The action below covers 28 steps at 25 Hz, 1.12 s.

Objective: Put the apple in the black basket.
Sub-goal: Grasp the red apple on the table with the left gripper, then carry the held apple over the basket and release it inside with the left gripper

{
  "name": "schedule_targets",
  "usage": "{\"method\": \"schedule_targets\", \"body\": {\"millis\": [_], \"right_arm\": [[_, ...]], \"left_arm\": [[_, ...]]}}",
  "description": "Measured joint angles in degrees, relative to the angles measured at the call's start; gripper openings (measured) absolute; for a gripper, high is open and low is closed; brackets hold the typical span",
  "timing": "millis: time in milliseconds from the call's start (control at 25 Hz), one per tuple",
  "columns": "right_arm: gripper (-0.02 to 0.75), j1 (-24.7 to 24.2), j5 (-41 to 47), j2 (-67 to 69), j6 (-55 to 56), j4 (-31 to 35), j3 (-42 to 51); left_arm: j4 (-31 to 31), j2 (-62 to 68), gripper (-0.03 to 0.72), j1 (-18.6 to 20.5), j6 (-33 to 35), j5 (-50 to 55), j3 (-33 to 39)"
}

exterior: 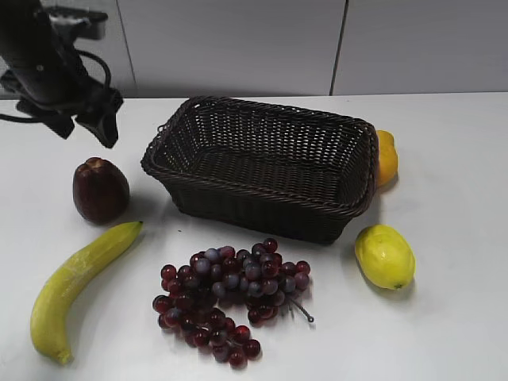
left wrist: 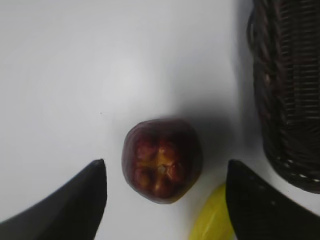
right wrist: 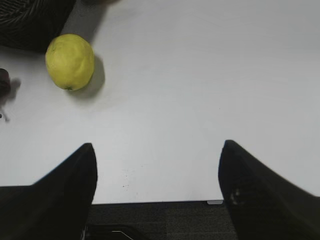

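The dark red apple [exterior: 100,190] stands upright on the white table, left of the black basket [exterior: 262,163]. My left gripper [exterior: 87,119] hangs open above and behind the apple. In the left wrist view the apple [left wrist: 161,160] lies between and just ahead of the open jaws [left wrist: 165,172], untouched, with the basket's woven wall [left wrist: 290,95] at the right. My right gripper [right wrist: 157,155] is open and empty above the table's near edge; it is out of the exterior view.
A banana [exterior: 75,286] lies in front of the apple, its tip also in the left wrist view [left wrist: 212,217]. A bunch of grapes [exterior: 230,294] lies before the basket. A lemon [exterior: 384,255] [right wrist: 70,61] and an orange [exterior: 385,157] sit at the basket's right.
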Motion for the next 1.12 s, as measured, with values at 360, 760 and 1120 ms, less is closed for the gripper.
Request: {"method": "schedule_targets", "body": {"millis": [360,760,1120], "right_arm": [[0.573,0.00,0.00,0.00,0.00,0.00,0.00],[0.573,0.00,0.00,0.00,0.00,0.00,0.00],[0.573,0.00,0.00,0.00,0.00,0.00,0.00]], "left_arm": [[1.95,8.12,0.602,0.06,0.00,-1.26,-0.12],[2.77,7.61,0.572,0.06,0.00,1.45,-0.49],[3.63,-4.23,0.572,-2.21,4.06,2.25,-9.04]]}}
